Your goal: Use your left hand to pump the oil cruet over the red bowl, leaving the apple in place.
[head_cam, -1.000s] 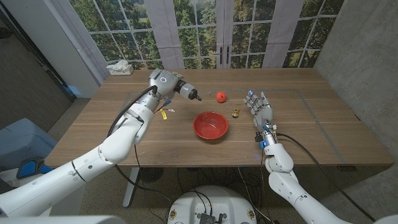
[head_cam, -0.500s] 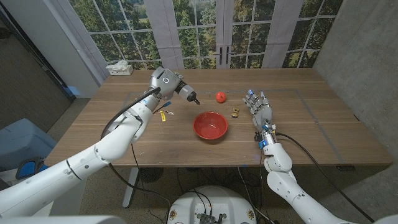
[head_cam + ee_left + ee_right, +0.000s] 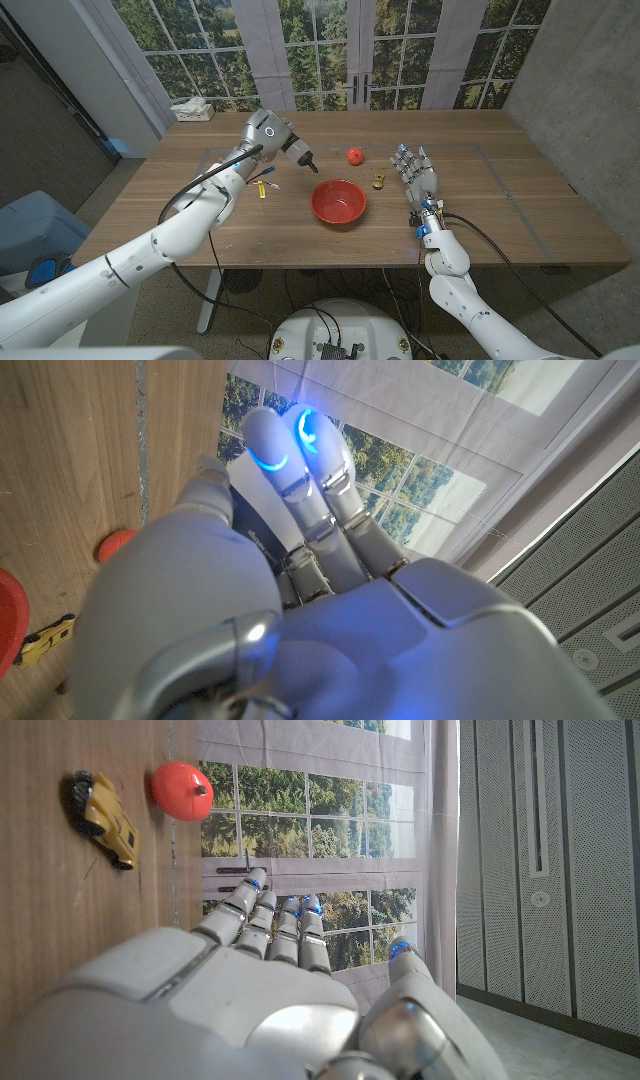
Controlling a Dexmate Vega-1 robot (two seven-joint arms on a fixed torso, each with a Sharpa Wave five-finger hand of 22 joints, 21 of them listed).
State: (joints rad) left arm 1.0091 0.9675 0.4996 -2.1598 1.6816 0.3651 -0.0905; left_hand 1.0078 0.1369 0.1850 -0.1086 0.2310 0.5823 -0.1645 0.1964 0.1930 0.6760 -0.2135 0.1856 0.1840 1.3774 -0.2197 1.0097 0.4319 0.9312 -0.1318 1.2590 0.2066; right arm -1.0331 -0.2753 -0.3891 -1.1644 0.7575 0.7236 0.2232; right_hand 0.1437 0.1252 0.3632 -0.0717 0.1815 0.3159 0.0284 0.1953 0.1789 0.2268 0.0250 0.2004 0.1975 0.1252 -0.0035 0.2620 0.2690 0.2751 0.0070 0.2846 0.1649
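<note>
- Both hands sit apart from the bowl [image 3: 338, 201]; right hand [image 3: 416, 174] waits with fingers spread, grasping nothing.
- Left hand [image 3: 283, 139] has stayed nearly in place since earlier; likely holding the cruet, though its grip is hidden.
- Apple [image 3: 354, 155] rests on the desk [image 3: 500, 190] beyond.
</note>
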